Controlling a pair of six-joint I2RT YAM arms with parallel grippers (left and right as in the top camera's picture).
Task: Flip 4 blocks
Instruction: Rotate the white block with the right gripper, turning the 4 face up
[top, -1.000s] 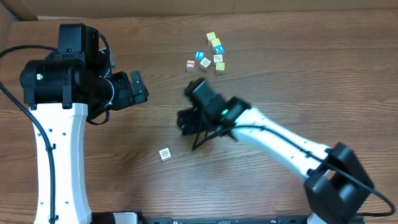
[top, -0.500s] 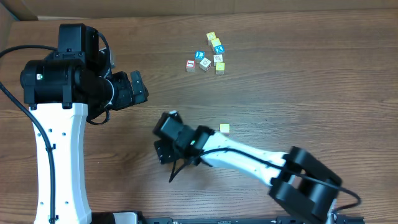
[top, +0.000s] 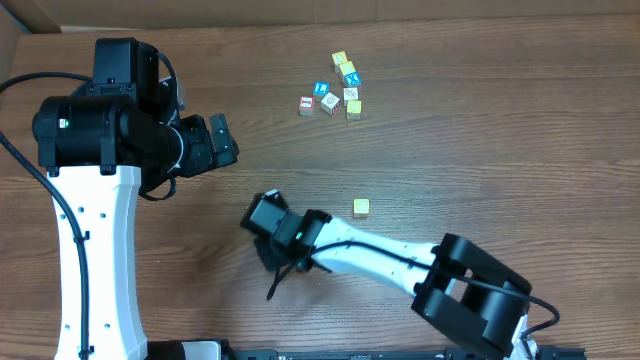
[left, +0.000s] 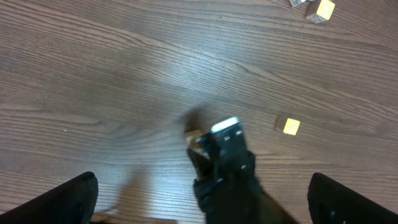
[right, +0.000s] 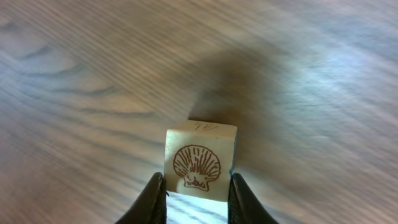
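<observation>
Overhead, the right arm (top: 380, 250) stretches across the table (top: 500, 150) toward 9 o'clock, and its head sits low over the wood at about 7 o'clock from the table's middle. From up there the head hides whatever is under it.

The right wrist view shows it plainly. The right gripper (right: 196, 198) is closed narrow on the shell block (right: 200, 163), one finger (right: 153, 200) pressed to its left side and the other to its right. The block is pale cream wood. The face toward the camera carries a scallop shell drawn in reddish-brown line, the top face has a faint dark mark, and a thin teal edge runs down its right side. A soft shadow lies on the wood beyond it at 12 o'clock. I cannot tell whether it rests on the table or hangs just clear of it.

A lone yellow block (top: 361, 207) lies near the gripper at 2 o'clock, apart from it.

The other blocks huddle at 12 o'clock on the table, well apart from both arms:
- The blue block (top: 321, 89) shows a white letter.
- The red block (top: 307, 105) sits at its 7 o'clock.
- A cream block (top: 330, 101) lies just beside those two.
- A second cream block (top: 351, 95) lies at 3 o'clock of the first.
- The X block (top: 350, 78) sits at 12 o'clock of the second cream block.

The left gripper (top: 222, 142) hangs at 10 o'clock, jaws spread wide with nothing between them.
</observation>
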